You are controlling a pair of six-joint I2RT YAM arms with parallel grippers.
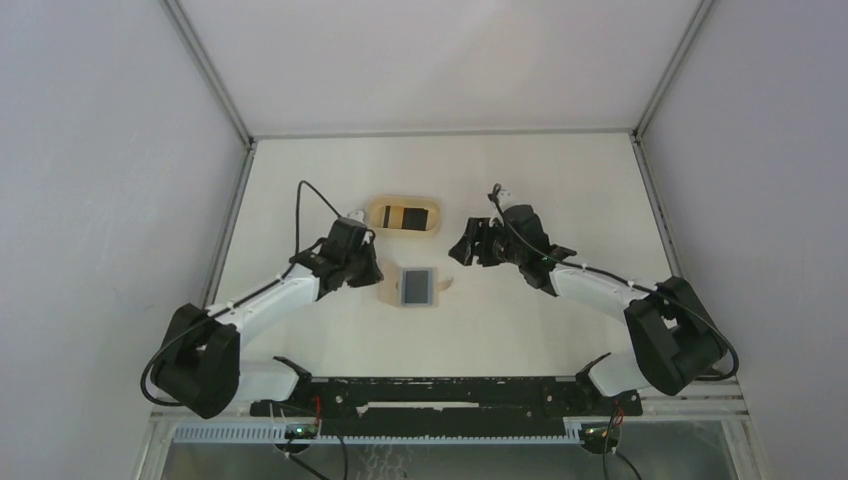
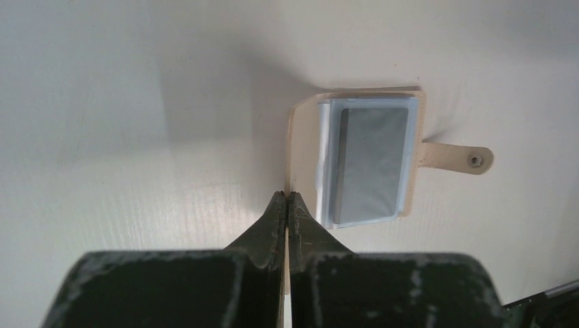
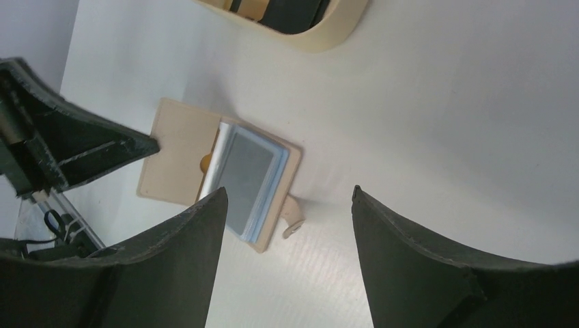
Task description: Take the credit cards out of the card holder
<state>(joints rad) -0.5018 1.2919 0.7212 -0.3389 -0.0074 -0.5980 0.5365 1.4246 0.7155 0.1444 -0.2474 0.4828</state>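
The tan card holder (image 1: 388, 288) lies open at the table's middle, its tab (image 2: 454, 158) pointing right. A grey card (image 2: 369, 164) sits on top of a stack of pale blue sleeves inside it. My left gripper (image 2: 287, 195) is shut on the outer edge of the holder's left flap (image 2: 304, 150), which stands tilted up; it also shows in the top view (image 1: 378, 275). My right gripper (image 3: 288, 190) is open and empty, above the table to the right of the holder (image 3: 177, 147), tab (image 3: 293, 215) and grey card (image 3: 247, 179). It also shows in the top view (image 1: 462, 252).
An oval light-wood tray (image 1: 376, 213) behind the holder holds dark cards and a tan one; its rim shows at the top of the right wrist view (image 3: 334, 31). White walls close in the table on three sides.
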